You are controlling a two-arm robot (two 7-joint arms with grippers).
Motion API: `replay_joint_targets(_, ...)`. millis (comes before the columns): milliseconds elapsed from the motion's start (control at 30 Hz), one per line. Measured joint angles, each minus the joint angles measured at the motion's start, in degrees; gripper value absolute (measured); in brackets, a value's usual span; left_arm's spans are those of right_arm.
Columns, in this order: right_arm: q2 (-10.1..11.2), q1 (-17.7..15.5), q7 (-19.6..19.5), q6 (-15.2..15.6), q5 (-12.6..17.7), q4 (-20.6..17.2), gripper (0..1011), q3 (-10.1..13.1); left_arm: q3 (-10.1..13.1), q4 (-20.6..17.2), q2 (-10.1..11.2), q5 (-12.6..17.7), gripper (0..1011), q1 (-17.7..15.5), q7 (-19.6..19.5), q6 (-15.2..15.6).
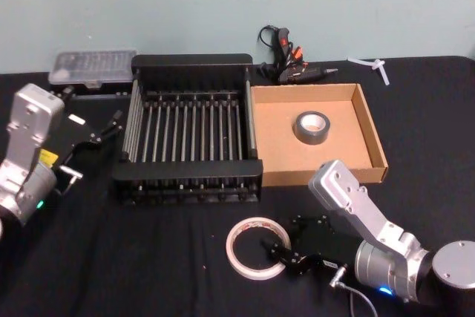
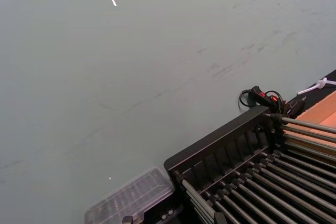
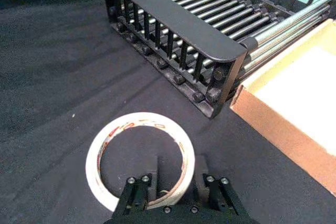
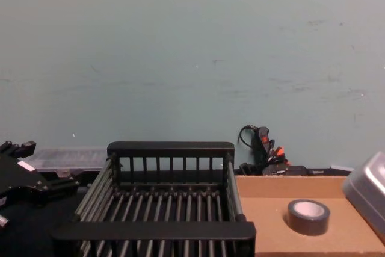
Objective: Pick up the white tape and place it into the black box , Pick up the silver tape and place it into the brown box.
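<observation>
White tape (image 1: 254,247), wide thin cream ring with red print inside core, lies flat on black surface (image 1: 148,257), in front of black slatted plastic crate (image 1: 189,72). Right end effector (image 3: 176,184) straddles ring's near wall, one finger inside ring, one outside, fingers spread, not yet clamped. Silver tape (image 1: 312,127), small thick grey roll, sits in shallow tan cardboard tray (image 1: 375,139), just right of crate. Left end effector (image 1: 104,130) parked left of crate; finger state unclear.
</observation>
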Motion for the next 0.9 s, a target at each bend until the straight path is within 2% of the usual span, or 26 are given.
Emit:
replay_joint_targets(33,0.00,0.00,0.00,-0.01,0.00,0.00,424,0.00,0.00,0.00,0.00,0.00,1001,0.00,0.00,0.00)
replay_joint_targets(133,0.00,0.00,0.00,-0.02,0.00,0.00,365,0.00,0.00,0.00,0.00,0.00,1001,0.00,0.00,0.00)
replay_joint_targets(167,0.00,0.00,0.00,-0.03,0.00,0.00,305,0.01,0.00,0.00,0.00,0.00,1001,0.00,0.00,0.00)
replay_joint_targets(267,0.00,0.00,0.00,-0.03,0.00,0.00,244,0.00,0.00,0.00,0.00,0.00,1001,0.00,0.00,0.00)
replay_joint_targets(400,0.00,0.00,0.00,-0.03,0.00,0.00,107,0.00,0.00,0.00,0.00,0.00,1001,0.00,0.00,0.00)
replay_joint_targets(900,0.03,0.03,0.57,-0.13,0.66,0.02,96,0.24,0.00,0.00,0.00,0.00,1001,0.00,0.00,0.00)
